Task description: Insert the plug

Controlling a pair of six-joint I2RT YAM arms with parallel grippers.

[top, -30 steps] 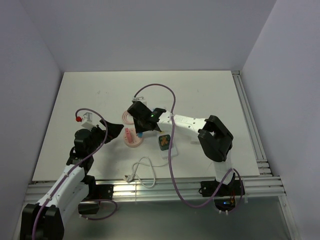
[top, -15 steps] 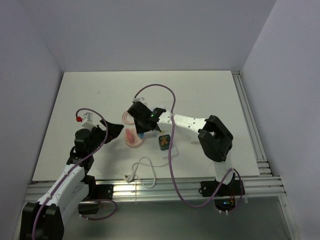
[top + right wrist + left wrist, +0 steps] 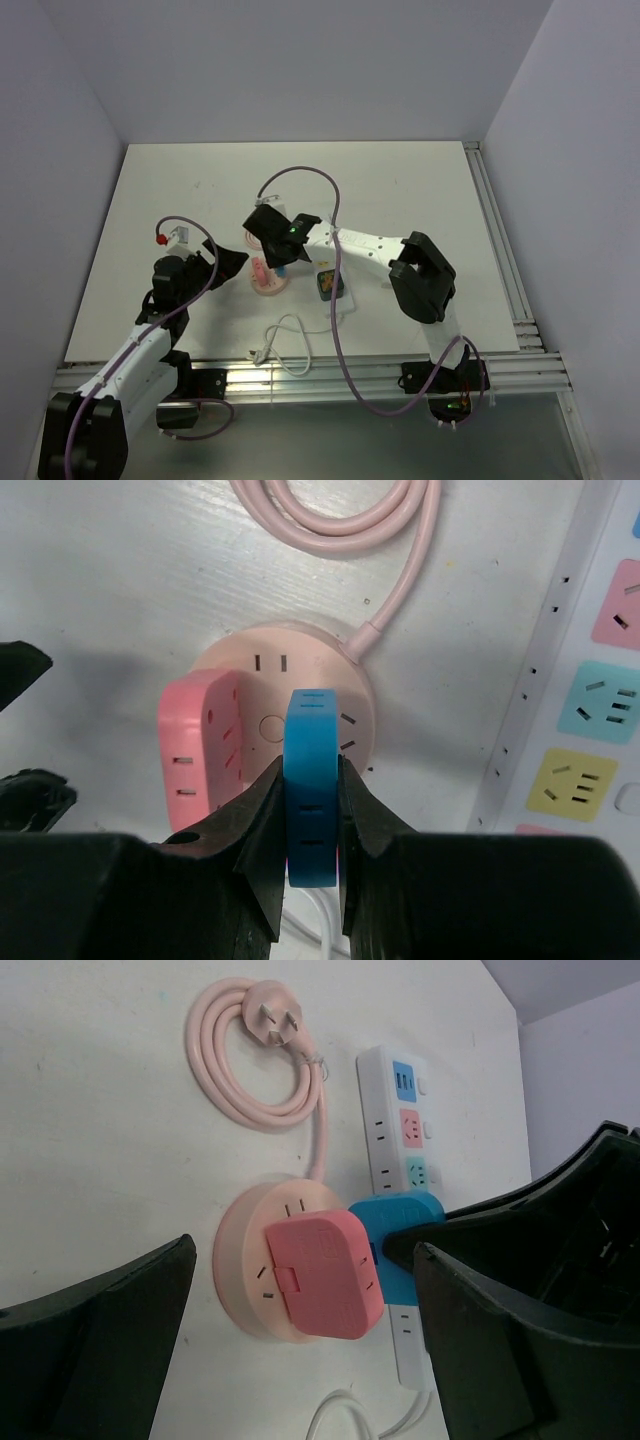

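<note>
My right gripper is shut on a blue plug, gripped by its flat sides and held on edge just over the round pink socket. A pink adapter sits plugged into that socket's left part. In the left wrist view the blue plug is at the right rim of the socket, beside the pink adapter. My left gripper is open and empty, its jaws spread wide to either side of the socket. In the top view the right gripper hangs over the socket, and the left gripper is to its left.
A white power strip with coloured outlets lies just right of the socket, and it also shows in the right wrist view. The socket's pink cable is coiled behind it. A loose white cable lies near the front edge.
My right gripper has moved a little to the left with the blue plug, closer over the round socket. The left gripper has shifted slightly.
</note>
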